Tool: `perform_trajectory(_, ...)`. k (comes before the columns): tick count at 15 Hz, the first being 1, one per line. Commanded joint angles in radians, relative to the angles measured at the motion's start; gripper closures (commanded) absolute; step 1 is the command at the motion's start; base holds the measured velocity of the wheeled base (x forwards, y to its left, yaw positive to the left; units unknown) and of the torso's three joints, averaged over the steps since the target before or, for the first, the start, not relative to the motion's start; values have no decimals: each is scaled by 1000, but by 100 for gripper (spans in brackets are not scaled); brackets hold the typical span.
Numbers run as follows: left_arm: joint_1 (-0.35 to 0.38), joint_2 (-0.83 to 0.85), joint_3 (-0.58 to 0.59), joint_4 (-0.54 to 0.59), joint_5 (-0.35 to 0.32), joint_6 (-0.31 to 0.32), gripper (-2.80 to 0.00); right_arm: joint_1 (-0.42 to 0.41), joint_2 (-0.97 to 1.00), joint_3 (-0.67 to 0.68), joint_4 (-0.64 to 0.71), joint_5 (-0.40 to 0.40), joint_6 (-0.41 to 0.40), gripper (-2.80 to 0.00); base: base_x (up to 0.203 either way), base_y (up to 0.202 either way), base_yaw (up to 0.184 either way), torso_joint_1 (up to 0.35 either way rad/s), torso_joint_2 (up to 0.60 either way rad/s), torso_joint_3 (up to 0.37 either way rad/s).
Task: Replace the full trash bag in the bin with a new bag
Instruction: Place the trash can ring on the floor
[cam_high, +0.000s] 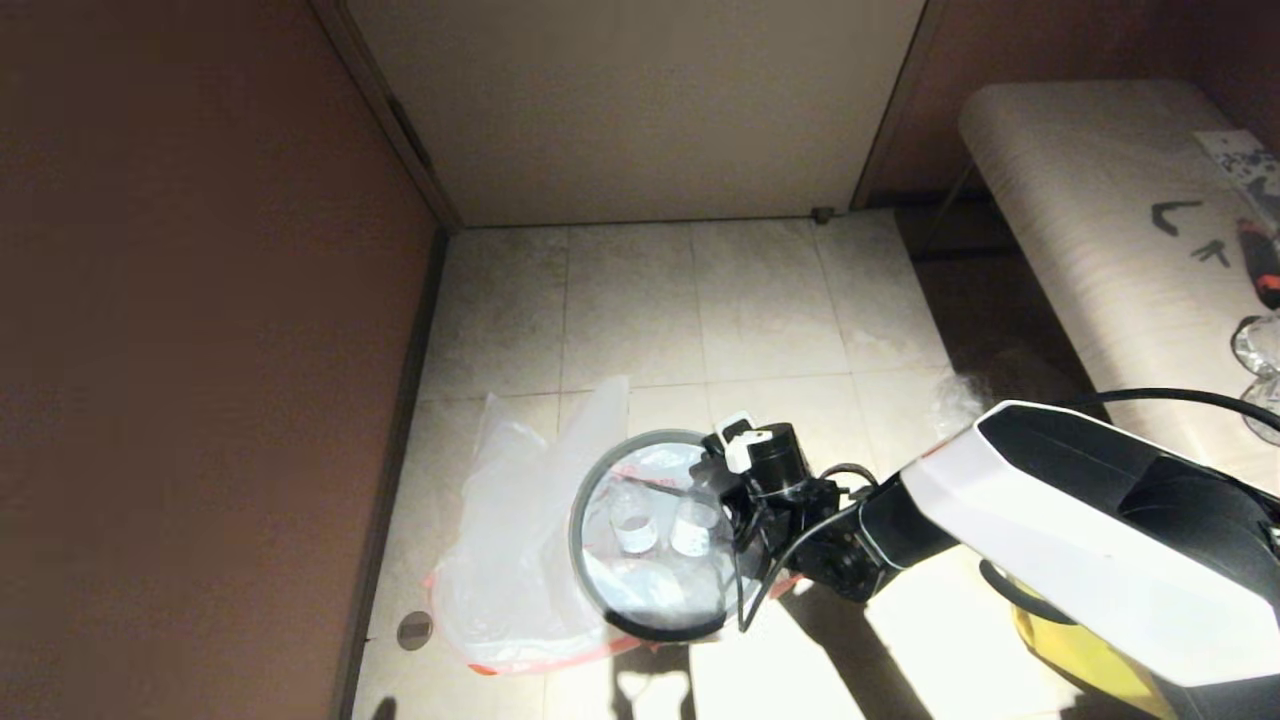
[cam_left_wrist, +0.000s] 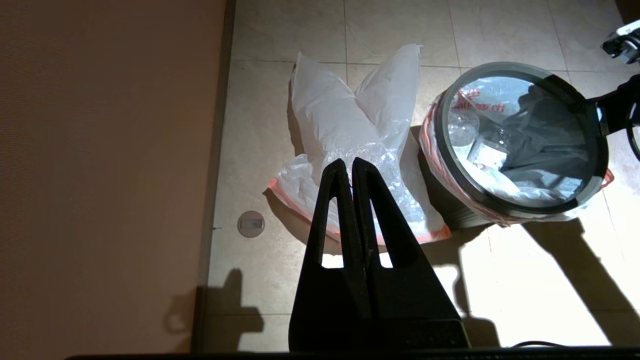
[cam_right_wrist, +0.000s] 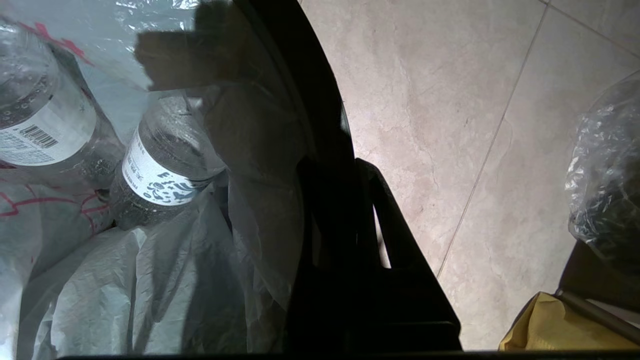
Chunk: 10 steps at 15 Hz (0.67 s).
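i am looking down at a pale tiled floor (cam_high: 760, 300) in a narrow corner, with a dark reddish wall (cam_high: 200, 300) along the floor's left edge and a light door (cam_high: 640, 110) along its far edge.

the bin (cam_high: 600, 590), small, round and black with a thin grey hoop as its rim, stands near the floor's left edge, toward the near side. the full trash bag (cam_high: 655, 585) sits inside it, translucent white, its pink-red hem folded out over the rim, and two small clear bottles (cam_high: 634, 532) with white labels show through the plastic.

my right gripper (cam_high: 722, 530) is at the bin's right rim. its fingers are together, pinched on the rim and the bag plastic there, one finger inside the bin and one outside.

the new bag (cam_left_wrist: 350, 145) lies limp and wrinkled on the floor just beside the bin, between it and the left wall, its red-orange hem toward me. a small round metal floor cap (cam_left_wrist: 250, 223) is set in the tile near the wall.

my left gripper (cam_left_wrist: 352, 167) hangs above the new bag, not touching it, fingers pressed together on nothing.

to the right a pale bench (cam_high: 1090, 250) runs along the floor's right side; a crinkly clear bag (cam_right_wrist: 607, 180) with dark contents and a yellow bag (cam_right_wrist: 545, 325) crowd that side. open tile lies between the bin and the door.
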Motion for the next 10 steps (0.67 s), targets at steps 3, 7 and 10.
perform_trajectory(3,0,1,0,0,1,-1,0,0,-26,4,-3,-3,0,0,0,0,0,0,0,0)
perform_trajectory(7,0,1,0,0,1,-1,0,33,-96,38,0,-3,2,0,0,0,0,0,0,0)
perform_trajectory(10,0,1,0,0,1,-1,0,62,-166,92,1,-3,2,0,0,0,0,0,0,0)
